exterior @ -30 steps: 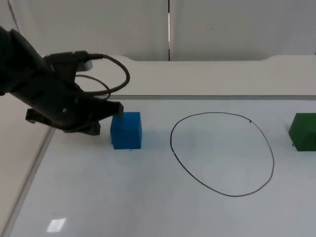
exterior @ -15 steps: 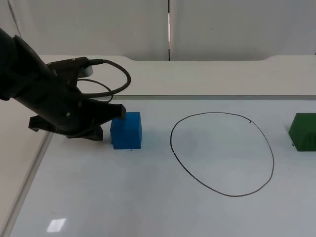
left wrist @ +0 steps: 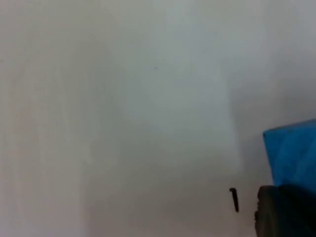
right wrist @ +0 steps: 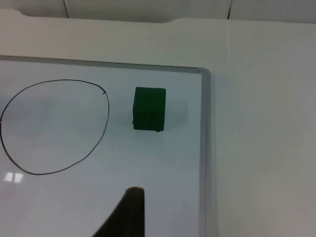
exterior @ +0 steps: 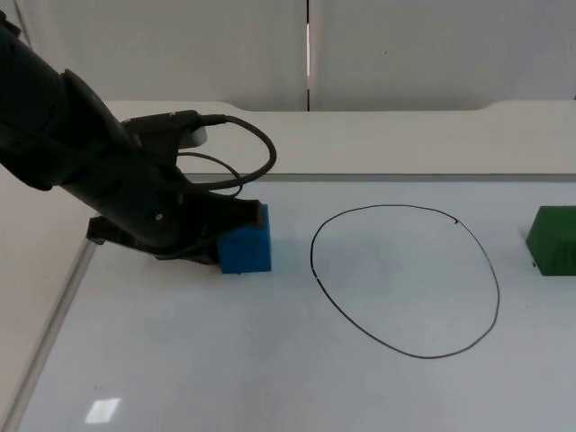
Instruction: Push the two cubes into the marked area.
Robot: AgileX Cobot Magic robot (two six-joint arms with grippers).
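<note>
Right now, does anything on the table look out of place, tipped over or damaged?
Nothing stands out. The blue cube sits flat against the left gripper, outside the drawn circle. The green cube stands upright and intact outside the circle's other side.

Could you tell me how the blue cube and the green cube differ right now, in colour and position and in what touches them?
The blue cube sits at the left of the drawn circle, the green cube at its right. The left gripper is pressed against the blue cube's far-left side, while the green cube stands free with nothing touching it. The blue cube lies closer to the circle's line than the green one. Both rest outside the circle on the white board.
</note>
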